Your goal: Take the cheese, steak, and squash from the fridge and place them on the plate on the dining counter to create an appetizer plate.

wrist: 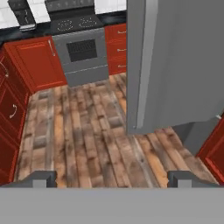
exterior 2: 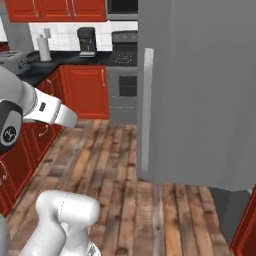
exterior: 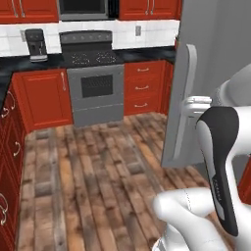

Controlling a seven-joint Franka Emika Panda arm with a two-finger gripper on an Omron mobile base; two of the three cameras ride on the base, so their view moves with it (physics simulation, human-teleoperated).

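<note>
Spread wide and empty, our 2 fingers [wrist: 112, 178] face the fridge [wrist: 183, 65], whose stiff, probably heavy door we should go around, as it already stands open.

matt grey metal fridge [wrist: 183, 65], rough wooden floor [wrist: 87, 131]

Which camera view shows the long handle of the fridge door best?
The right base view: the pale handle runs down the near edge of the fridge door, fully visible. The hand view shows the handle cut off at the top. The left base view shows it partly behind the arm.
</note>
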